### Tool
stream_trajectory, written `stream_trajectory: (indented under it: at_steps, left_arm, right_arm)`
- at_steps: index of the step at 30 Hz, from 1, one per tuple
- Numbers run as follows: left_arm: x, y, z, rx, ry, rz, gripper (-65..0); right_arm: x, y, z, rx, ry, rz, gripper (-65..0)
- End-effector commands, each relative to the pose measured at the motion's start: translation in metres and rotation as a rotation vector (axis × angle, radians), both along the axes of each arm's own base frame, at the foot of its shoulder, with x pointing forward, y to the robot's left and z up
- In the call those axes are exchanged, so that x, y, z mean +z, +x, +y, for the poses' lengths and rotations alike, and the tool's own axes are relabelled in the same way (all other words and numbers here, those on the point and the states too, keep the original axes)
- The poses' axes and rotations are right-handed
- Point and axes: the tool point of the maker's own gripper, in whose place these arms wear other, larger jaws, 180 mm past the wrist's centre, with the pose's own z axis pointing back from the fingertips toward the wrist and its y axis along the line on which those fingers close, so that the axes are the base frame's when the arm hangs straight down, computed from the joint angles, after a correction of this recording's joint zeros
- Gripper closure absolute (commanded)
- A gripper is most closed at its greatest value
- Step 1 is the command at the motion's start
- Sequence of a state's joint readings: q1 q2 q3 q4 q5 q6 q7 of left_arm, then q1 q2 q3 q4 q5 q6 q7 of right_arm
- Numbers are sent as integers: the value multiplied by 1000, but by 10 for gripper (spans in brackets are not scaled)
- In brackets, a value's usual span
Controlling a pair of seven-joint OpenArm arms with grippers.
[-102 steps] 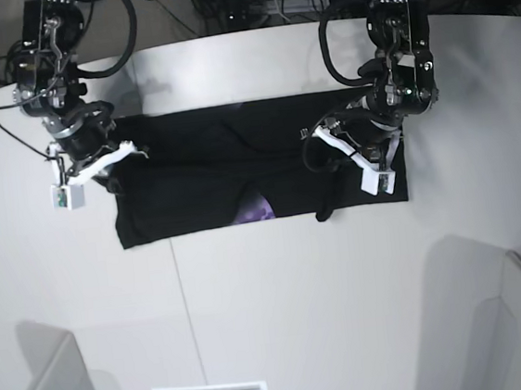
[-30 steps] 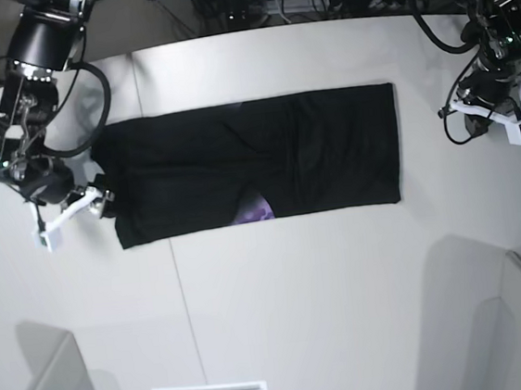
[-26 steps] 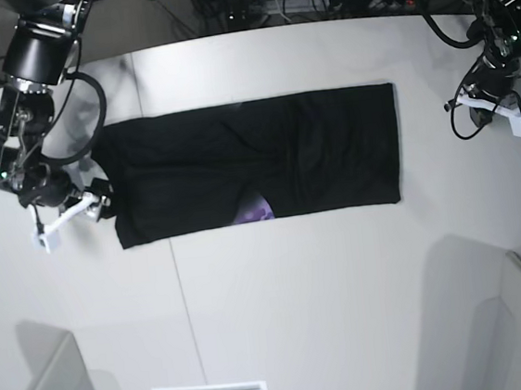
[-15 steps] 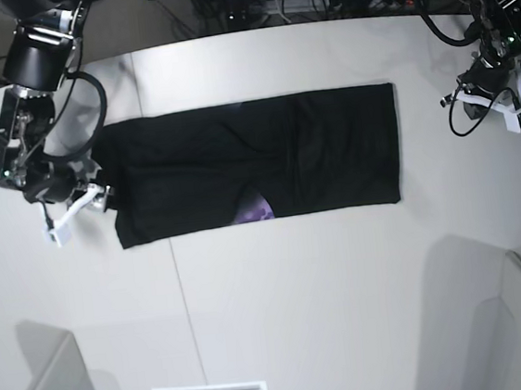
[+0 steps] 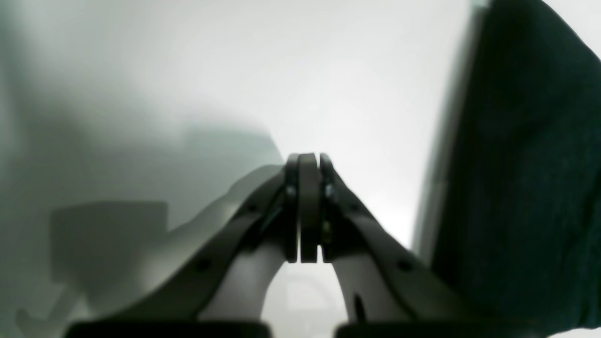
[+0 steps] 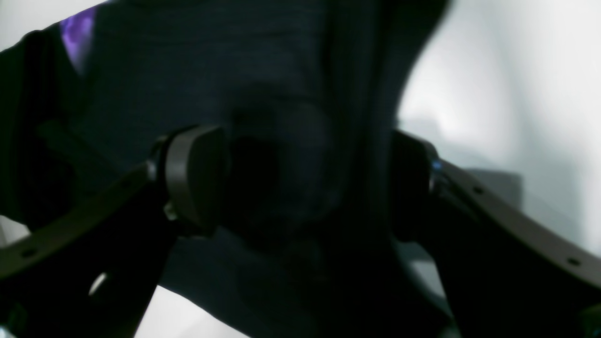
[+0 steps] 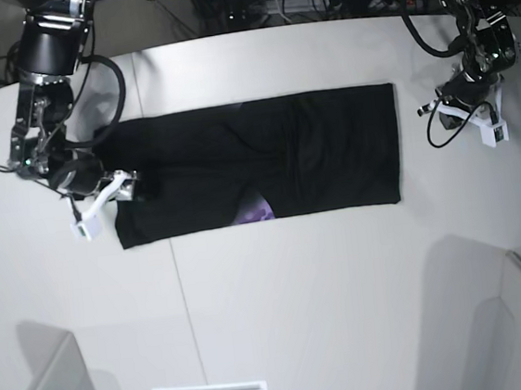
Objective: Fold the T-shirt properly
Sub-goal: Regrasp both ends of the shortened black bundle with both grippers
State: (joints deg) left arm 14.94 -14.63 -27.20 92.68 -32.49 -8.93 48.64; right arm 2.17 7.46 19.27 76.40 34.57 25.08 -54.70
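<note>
Closing in on T-shirt (image 7: 255, 165) short end: right gripper (image 7: 111, 192) back from off-cloth, jaws wide, probably straddling the hem. Left gripper (image 7: 476, 121) beside opposite end, jaws shut, empty. Flat band on bench (image 7: 300, 303).

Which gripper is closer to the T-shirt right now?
Right. The right gripper is open over the T-shirt's edge; the left gripper is shut, off its opposite edge over bare table.
</note>
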Motion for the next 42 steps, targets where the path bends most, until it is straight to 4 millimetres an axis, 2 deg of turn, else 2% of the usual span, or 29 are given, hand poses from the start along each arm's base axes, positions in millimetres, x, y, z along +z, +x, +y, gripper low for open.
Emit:
stream_trajectory:
  at_steps: [1, 6, 8, 10, 15, 19, 21, 24, 27, 31, 34, 36, 42]
  left_arm:
    - [8, 10, 3, -7, 15, -40, 0]
    - [-8, 21, -22, -60, 4, -86, 0]
    - [-16, 20, -29, -71, -7, -79, 0]
    - [-24, 18, -33, -75, -16, -63, 0]
    - [-34, 21, -50, -113, -38, -41, 0]
    - [-36, 23, -67, -160, -50, -37, 0]
    - [-35, 31, -78, -191, -57, -43, 0]
    - [-38, 35, -93, -230, -68, -38, 0]
    - [-36, 45, -107, -268, -75, -47, 0]
    - [-35, 57, -124, -314, -83, -55, 0]
    - [-31, 64, -134, -336, -91, -69, 0]
    - [-25, 73, -143, -336, -109, -92, 0]
    - [-30, 76, -153, -327, -137, -83, 0]
  right_arm:
    - [-20, -27, -1, 43, -47, 130, -467]
    - [-23, -31, 3, 51, -45, 143, -464]
    - [-25, -31, 2, 45, -44, 143, -423]
    - [-24, -31, 2, 44, -45, 142, -327]
    - [-17, -16, -5, 12, -53, 75, -11]
    - [-14, -3, -23, 13, -154, 49, 0]
    - [-14, -1, -33, 23, -230, 55, 0]
    - [-11, 7, -39, 32, -303, 50, 0]
    - [6, 17, -47, 38, -384, 1, 0]
    - [29, 27, -32, 100, -439, -79, 0]
    - [36, 26, -22, 150, -502, -106, 0]
    - [41, 28, -9, 175, -525, -130, 0]
    - [66, 32, 6, 160, -606, -198, 0]
